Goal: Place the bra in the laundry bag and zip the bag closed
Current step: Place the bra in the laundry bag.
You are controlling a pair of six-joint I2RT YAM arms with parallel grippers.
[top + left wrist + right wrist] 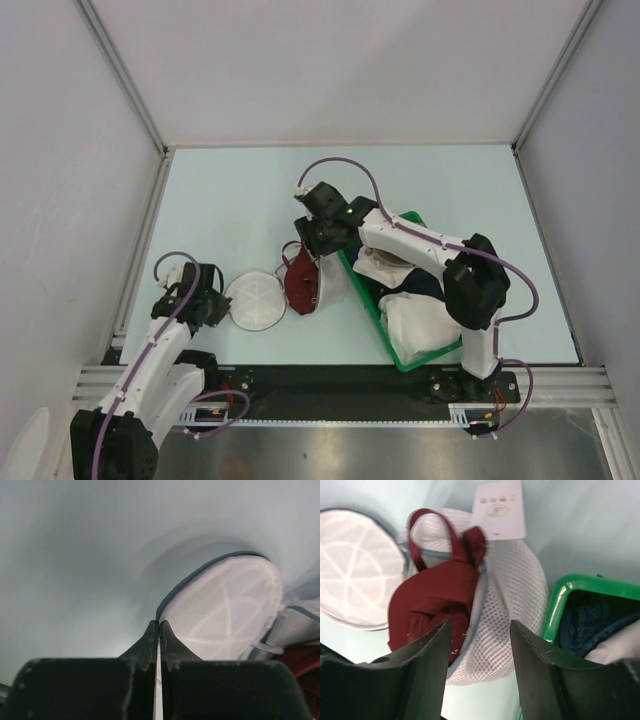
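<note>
The bra [432, 597] lies across the rim of the open laundry bag [512, 590], directly below the released right pincer [479, 630]; the left pincer [159, 626], farther away, is clenched on the bag's other half.

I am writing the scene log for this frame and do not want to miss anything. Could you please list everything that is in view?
laundry bag: one, white mesh with dark rim, lying open in two halves, centre-left of the table.
bra: one, dark red, on the bag's right half.
tag: one, white, printed, at the bag's far edge.
basket: one, green, right of the bag.
garments: at least two, white and navy, inside the basket.
table: one, pale blue-green.
left arm: one, white and black, jaws shut at the rim of the bag's left half.
right arm: one, white and black, jaws open above the bra.
</note>
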